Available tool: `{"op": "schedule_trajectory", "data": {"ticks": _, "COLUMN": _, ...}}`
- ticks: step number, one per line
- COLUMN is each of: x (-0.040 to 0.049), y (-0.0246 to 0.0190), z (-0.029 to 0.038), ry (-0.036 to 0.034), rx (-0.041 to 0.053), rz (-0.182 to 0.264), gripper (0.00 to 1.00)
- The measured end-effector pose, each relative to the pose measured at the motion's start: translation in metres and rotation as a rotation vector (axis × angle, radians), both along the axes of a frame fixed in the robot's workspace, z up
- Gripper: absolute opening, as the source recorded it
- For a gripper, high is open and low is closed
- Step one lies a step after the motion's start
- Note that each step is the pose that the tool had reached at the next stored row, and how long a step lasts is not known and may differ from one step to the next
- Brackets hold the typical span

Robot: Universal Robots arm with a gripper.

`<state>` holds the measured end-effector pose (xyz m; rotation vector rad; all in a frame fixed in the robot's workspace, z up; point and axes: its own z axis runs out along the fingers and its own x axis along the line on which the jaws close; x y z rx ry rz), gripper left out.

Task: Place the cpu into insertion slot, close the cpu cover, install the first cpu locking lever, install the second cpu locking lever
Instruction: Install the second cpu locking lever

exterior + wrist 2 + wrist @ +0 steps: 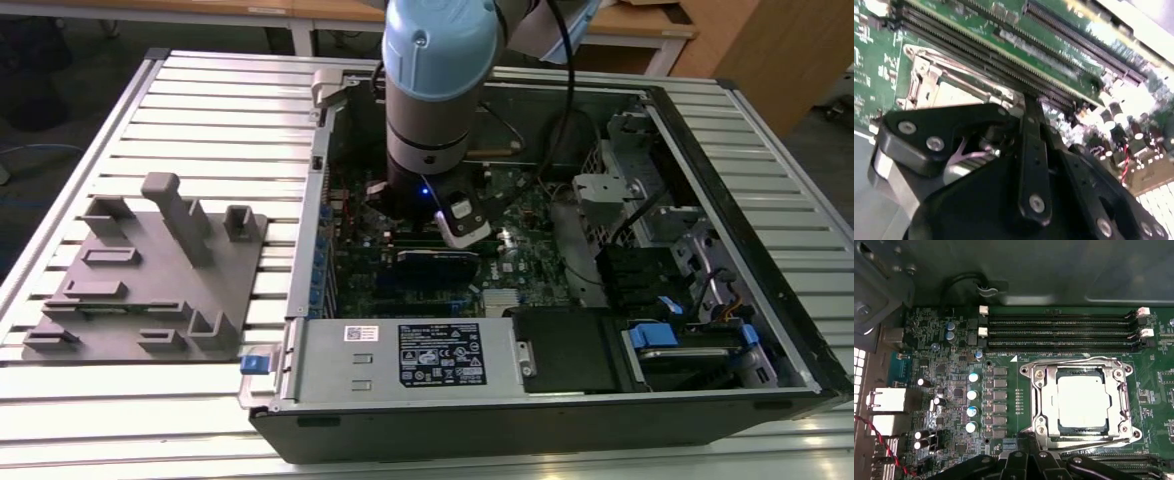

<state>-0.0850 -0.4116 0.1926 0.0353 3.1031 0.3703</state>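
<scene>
In the first wrist view the cpu [1081, 401] lies flat in the insertion slot [1079, 430], its pale silver top showing. The cpu cover [1046, 390] is down around it, and its square window frames the chip. Thin metal levers [1074, 362] run along the frame's edges; whether they are latched I cannot tell. My gripper's [1039, 462] black links show just beside the socket's edge. In the second wrist view the gripper [1026, 107] reaches to the rim of the cover [924, 80], close to the memory slots. In the exterior view the gripper [424, 205] hangs low over the motherboard.
Long black memory slots [1059, 332] run alongside the socket, and capacitors [973, 395] stand on its other side. The open computer case [534, 390] walls in the board, with a power supply [400, 355] and drive bays [654, 335] at the front. A grey fixture plate [147, 270] lies on the exterior view's left.
</scene>
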Motion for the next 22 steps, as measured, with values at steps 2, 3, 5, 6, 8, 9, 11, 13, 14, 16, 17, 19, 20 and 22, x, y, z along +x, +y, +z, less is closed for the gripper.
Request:
{"op": "schedule_trajectory", "data": {"ticks": 2, "x": -0.0001, "y": -0.0001, "z": 0.0002, "ry": 0.0003, "rx": -0.0005, "rz": 0.0, "gripper": 0.1}}
{"op": "schedule_trajectory", "data": {"ticks": 3, "x": -0.0001, "y": -0.0001, "z": 0.0016, "ry": 0.0003, "rx": -0.0005, "rz": 0.0, "gripper": 0.1}}
{"op": "schedule_trajectory", "data": {"ticks": 5, "x": -0.0001, "y": -0.0001, "z": 0.0053, "ry": 0.0002, "rx": -0.0004, "rz": 0.0, "gripper": 0.1}}
{"op": "schedule_trajectory", "data": {"ticks": 6, "x": -0.0001, "y": -0.0001, "z": 0.0075, "ry": 0.0002, "rx": -0.0004, "rz": 0.0, "gripper": 0.1}}
{"op": "schedule_trajectory", "data": {"ticks": 8, "x": -0.0001, "y": -0.0001, "z": 0.0122, "ry": 0.0002, "rx": -0.0004, "rz": 0.0, "gripper": 0.1}}
{"op": "schedule_trajectory", "data": {"ticks": 9, "x": -0.0001, "y": -0.0001, "z": 0.014, "ry": 0.0003, "rx": -0.0005, "rz": 0.0, "gripper": 0.1}}
{"op": "schedule_trajectory", "data": {"ticks": 11, "x": 0.0001, "y": -0.0001, "z": 0.0158, "ry": 0.0003, "rx": -0.0004, "rz": 0.0, "gripper": 0.1}}
{"op": "schedule_trajectory", "data": {"ticks": 13, "x": 0.0009, "y": 0.0, "z": 0.016, "ry": 0.0004, "rx": -0.0017, "rz": 0.0, "gripper": 0.1}}
{"op": "schedule_trajectory", "data": {"ticks": 14, "x": 0.0016, "y": -0.0001, "z": 0.0161, "ry": 0.0007, "rx": -0.0029, "rz": 0.0, "gripper": 0.1}}
{"op": "schedule_trajectory", "data": {"ticks": 16, "x": 0.0037, "y": -0.0001, "z": 0.0163, "ry": 0.0016, "rx": -0.0052, "rz": 0.0, "gripper": 0.1}}
{"op": "schedule_trajectory", "data": {"ticks": 17, "x": 0.0053, "y": -0.0001, "z": 0.0162, "ry": 0.0024, "rx": -0.0058, "rz": 0.0, "gripper": 0.1}}
{"op": "schedule_trajectory", "data": {"ticks": 19, "x": 0.0092, "y": -0.0001, "z": 0.0161, "ry": 0.0041, "rx": -0.0068, "rz": 0.0, "gripper": 0.1}}
{"op": "schedule_trajectory", "data": {"ticks": 20, "x": 0.0108, "y": -0.0001, "z": 0.0162, "ry": 0.0053, "rx": -0.0074, "rz": 0.0, "gripper": 0.1}}
{"op": "schedule_trajectory", "data": {"ticks": 22, "x": 0.0138, "y": -0.0001, "z": 0.0162, "ry": 0.0072, "rx": -0.0077, "rz": 0.0, "gripper": 0.1}}
